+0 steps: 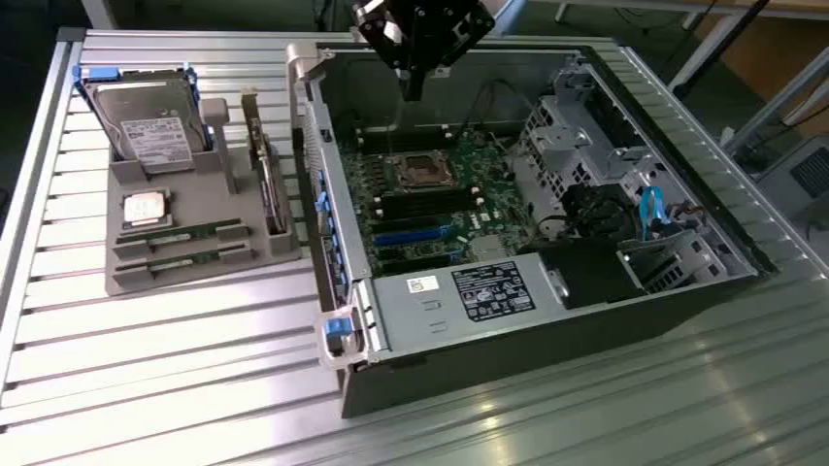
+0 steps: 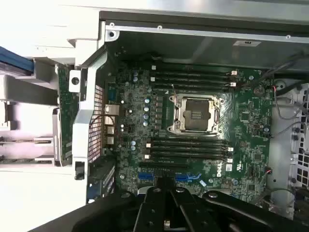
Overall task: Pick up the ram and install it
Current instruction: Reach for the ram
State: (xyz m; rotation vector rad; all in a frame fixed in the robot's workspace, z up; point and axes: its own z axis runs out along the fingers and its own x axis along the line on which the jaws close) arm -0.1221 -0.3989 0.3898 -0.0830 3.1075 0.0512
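Currently in hand: as I judge it, the stage before any pickup. The gripper (image 1: 412, 92) hangs over the open computer case (image 1: 311, 146), above the motherboard (image 1: 447, 194), and carries nothing.
Gripper state: jaws pressed together with nothing between them. In the wrist view the gripper (image 2: 166, 193) looks straight down on the motherboard (image 2: 145, 111).
Ram: the ram (image 1: 182, 234) sits in a groove of the grey tray (image 1: 194, 282) on the worktop (image 1: 194, 388). It is at the exterior view's left of the case, well apart from the gripper. A second stick (image 1: 182, 259) of the same kind lies just beside it.
Install site: the black memory slots (image 2: 188, 150) run on both sides of the processor socket (image 2: 195, 113) and appear unfilled.
Next move calls for: in my judgement, jaws spread enough to take the thin stick across its flat faces. The approach should line up with the groove and come from above.
Edges: the case's tall side wall stands between the gripper and the tray. On the tray, the upright expansion card (image 1: 266, 175) and the hard drive (image 1: 149, 126) rise near the ram. The silver processor chip (image 1: 146, 207) lies just beside it.
Open room: nothing stands over the two sticks. Inside the case, cables and the drive cage (image 1: 570, 136) crowd the exterior view's right, but the slots are unobstructed from above.
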